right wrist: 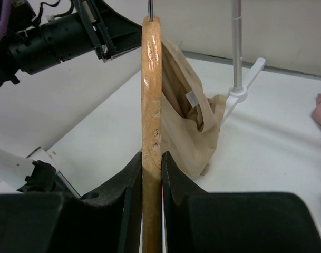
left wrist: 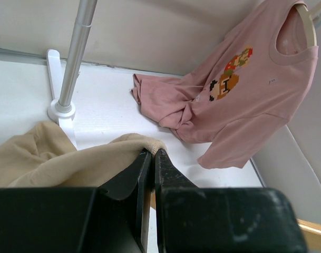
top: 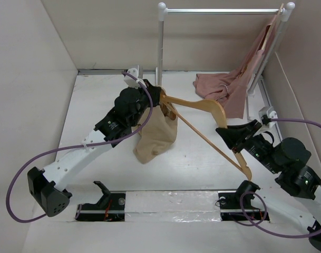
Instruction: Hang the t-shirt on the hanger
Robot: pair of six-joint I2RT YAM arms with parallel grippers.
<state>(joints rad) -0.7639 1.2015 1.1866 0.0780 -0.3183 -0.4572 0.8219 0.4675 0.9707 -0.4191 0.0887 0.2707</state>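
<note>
The tan t-shirt (top: pixel 156 134) hangs bunched from my left gripper (top: pixel 156 98), which is shut on its neck edge; the cloth shows at the fingertips in the left wrist view (left wrist: pixel 81 158). The light wooden hanger (top: pixel 202 108) is held above the table by my right gripper (top: pixel 223 130), shut on one arm of it (right wrist: pixel 151 105). One end of the hanger is inside the shirt's neck opening (right wrist: pixel 189 113). The thin bottom bar (top: pixel 213 145) runs down to the right.
A silver rail with white posts (top: pixel 160 47) stands at the back. A dusty-pink shirt (top: pixel 229 87) hangs from its right end and drapes onto the table; it also shows in the left wrist view (left wrist: pixel 239 89). Walls close in on left, back and right.
</note>
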